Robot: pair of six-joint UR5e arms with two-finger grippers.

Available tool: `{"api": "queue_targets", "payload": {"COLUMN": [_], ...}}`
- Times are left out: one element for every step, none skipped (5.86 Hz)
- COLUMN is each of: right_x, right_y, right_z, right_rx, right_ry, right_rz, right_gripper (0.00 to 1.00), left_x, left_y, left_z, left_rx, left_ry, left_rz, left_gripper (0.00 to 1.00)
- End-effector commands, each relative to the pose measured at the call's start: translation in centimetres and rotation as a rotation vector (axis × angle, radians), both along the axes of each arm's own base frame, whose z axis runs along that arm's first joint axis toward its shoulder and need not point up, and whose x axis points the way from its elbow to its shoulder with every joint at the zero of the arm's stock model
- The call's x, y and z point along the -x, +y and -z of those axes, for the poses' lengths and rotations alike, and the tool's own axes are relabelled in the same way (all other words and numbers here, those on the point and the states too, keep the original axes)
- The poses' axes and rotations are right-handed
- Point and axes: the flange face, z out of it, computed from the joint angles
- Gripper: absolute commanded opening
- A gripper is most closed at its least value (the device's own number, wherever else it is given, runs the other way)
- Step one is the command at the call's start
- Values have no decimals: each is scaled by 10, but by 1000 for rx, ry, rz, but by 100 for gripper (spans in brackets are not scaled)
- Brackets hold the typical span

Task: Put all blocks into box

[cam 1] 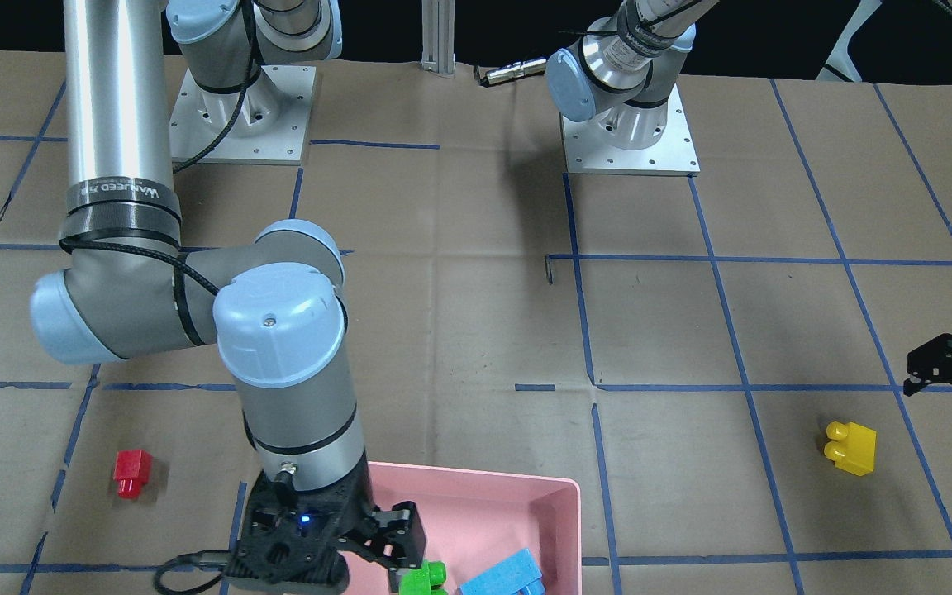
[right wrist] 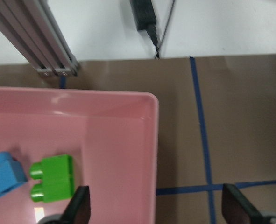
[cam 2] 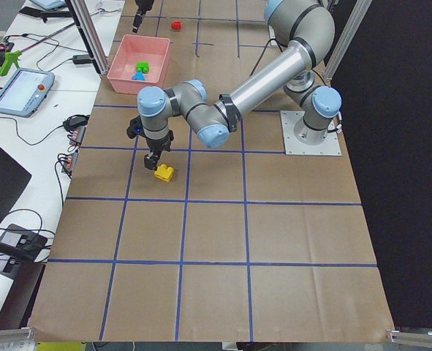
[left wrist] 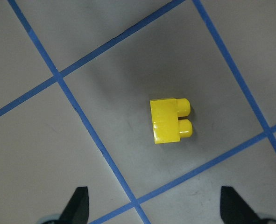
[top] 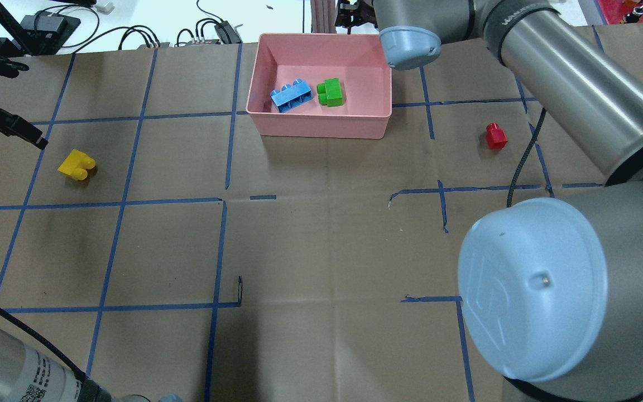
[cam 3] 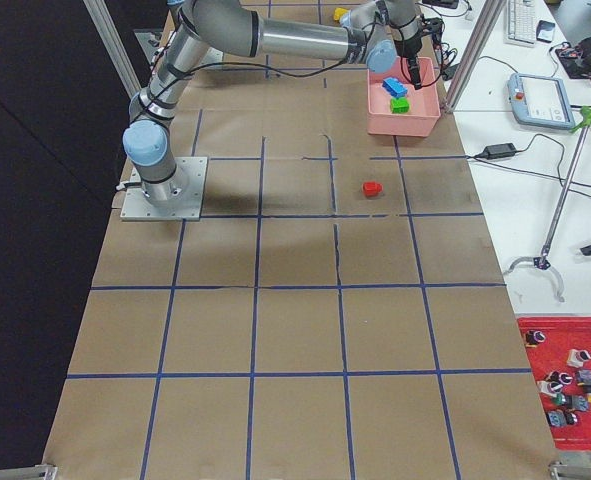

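yellow block [left wrist: 168, 120], left wrist view: lying on paper [left wrist: 58, 154], studs sideways, below my left gripper [left wrist: 156, 207], spread, empty. light, stiff, slick, i judge; pinch flat sides. right wrist view: right gripper [right wrist: 157, 210] spread over box [right wrist: 105, 95] edge; green block [right wrist: 53, 177], blue block [right wrist: 4, 175] inside.

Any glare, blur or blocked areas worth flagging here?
Right wrist view: soft overall, small glare spot on the pink box floor near the green brick. Left wrist view: yellow brick sharp, left gripper tips dark and blurred. Overhead view: right arm's joint cap blocks the lower right corner.
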Motion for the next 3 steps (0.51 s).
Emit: {"api": "queue_targets", "payload": {"right_x": [106,149,196], "right_y": [31,39,40], "right_z": [22,52,77], "right_rx": [-220,-171,-132], "right_ry": [83,72,-2], "right_rz": [-26,-34,-113], "right_gripper": [99,99,99], "left_x": [1,0,1], "left_y": [-5,-10,-13], "left_z": [44,60,75], "left_rx": [-38,-37,-47], "left_ry": [40,40,46], "left_rz": [-12,-9,-6], "left_gripper": [99,99,99]}}
